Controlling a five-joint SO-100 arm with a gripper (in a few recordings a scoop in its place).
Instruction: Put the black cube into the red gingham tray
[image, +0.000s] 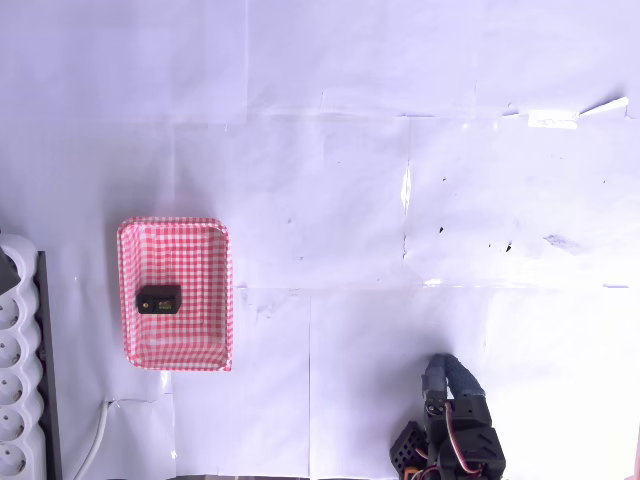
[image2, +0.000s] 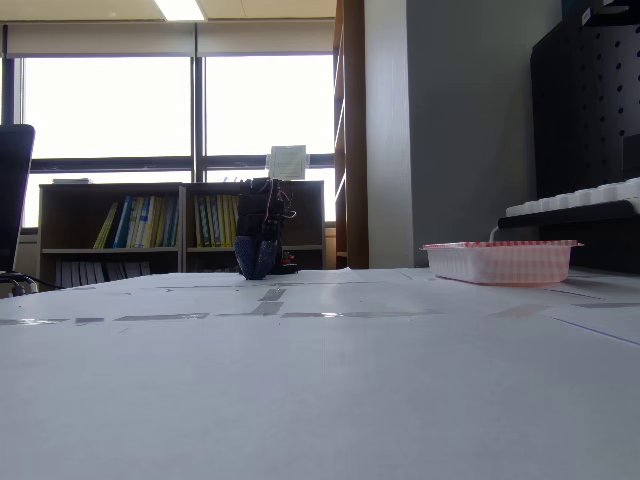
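Top-down fig.: black cube (image: 158, 299) sits inside red gingham tray (image: 176, 235), on the tray floor, left of centre and touching none of the rims as far as can be seen. A small light mark shows on its upper face. Tray lies at pic left, long axis running top-to-bottom in the overhead view; white power strip (image: 17, 370) just beside it at the left edge, w/ a cable (image: 95, 445) trailing toward the bottom.

Gripper (image: 437, 385) is folded back near the arm base at bottom right of the overhead view, well apart from tray and cube, tip pointing roughly up-pic. Nothing is held betw. the fingers; whether the jaws stand apart or together cannot be told from either pic, since the parts are dark and overlap.

Key relation: cube lies left and slightly up-pic from the gripper, across a wide span of bare white paper-covered table (image: 350, 200). Tray's long axis runs crosswise to the line from gripper to cube.

Low side fig. (fixed view): tray (image2: 500, 262) at right, rim seen edge-on, cube hidden behind its wall. Arm (image2: 260, 240) stands upright at mid-left, far back on table, in front of bookshelves (image2: 150, 225) and windows.

Judgement: goal state looks reached, i.e. cube in tray, arm parked. No further reach seems needed; if one were, it would be a long leftward sweep over open table w/ only the tray rim to clear.
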